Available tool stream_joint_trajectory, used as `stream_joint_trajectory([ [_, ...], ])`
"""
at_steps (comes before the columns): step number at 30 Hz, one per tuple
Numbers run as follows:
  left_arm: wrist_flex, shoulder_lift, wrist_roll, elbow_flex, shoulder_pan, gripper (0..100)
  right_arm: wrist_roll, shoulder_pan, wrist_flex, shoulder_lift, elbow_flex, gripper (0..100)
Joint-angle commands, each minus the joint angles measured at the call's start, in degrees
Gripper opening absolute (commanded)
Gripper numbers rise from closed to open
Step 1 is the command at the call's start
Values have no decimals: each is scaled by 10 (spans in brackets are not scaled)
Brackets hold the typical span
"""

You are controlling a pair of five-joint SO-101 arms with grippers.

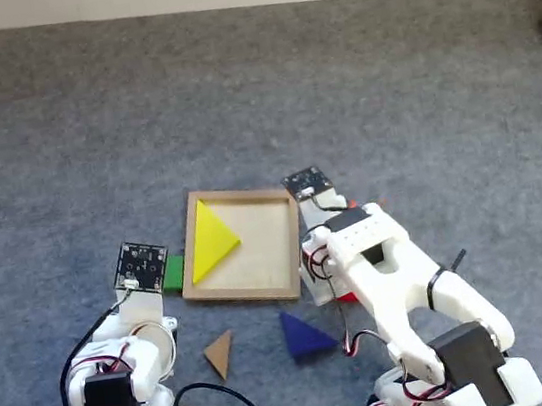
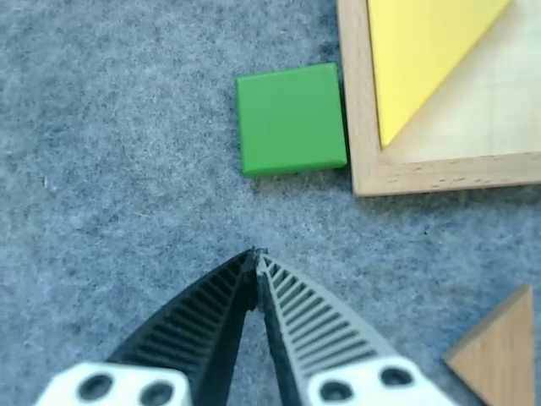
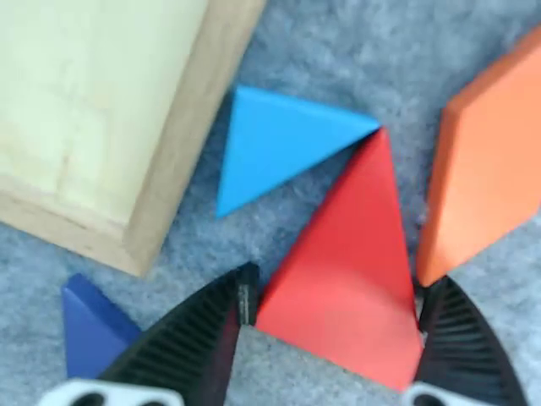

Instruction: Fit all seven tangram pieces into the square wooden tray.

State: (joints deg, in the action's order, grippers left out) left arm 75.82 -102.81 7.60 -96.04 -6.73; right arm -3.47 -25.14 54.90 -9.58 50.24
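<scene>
Carpet (image 1: 59,132): grey, short fuzzy pile; everything is carried on it.
Tray (image 1: 243,293): square, pale wood with a raised rim, slightly turned, set mid-carpet between the two arms.
Yellow triangle (image 1: 211,240): large, flat and smooth, laid inside the tray; its long edge runs along the left wall, its right-angle corner pointing toward the tray's middle.
Green square (image 2: 290,118): matte, just outside the tray's left wall, near its near corner.
Wood triangle (image 1: 218,353): small, bare wood, near the tray's near edge.
Dark blue triangle (image 1: 303,334): off the tray's near right corner.
Light blue triangle (image 3: 279,144): beside the right wall, one tip meeting the red tip.
Red triangle (image 3: 347,271): narrow tip pointed away from the right gripper.
Orange piece (image 3: 486,169): flat slab beside the red triangle.
Left gripper (image 2: 256,258): ribbed fingers pressed together, nothing held, above bare carpet near the green square.
Right gripper (image 3: 342,279): spread wide, fingers either side of the red triangle's broad end.
</scene>
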Motion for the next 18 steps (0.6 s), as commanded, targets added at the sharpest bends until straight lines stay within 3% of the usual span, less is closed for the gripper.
stream_joint_trajectory([
  [1,3,-21,1,-12,-7,6,-33,-1,-4,8,-1,297],
  [10,3,-21,1,-12,-7,6,-51,0,7,8,-1,301],
  [18,3,-21,1,-12,-7,6,-47,-2,42,8,-5,364],
])
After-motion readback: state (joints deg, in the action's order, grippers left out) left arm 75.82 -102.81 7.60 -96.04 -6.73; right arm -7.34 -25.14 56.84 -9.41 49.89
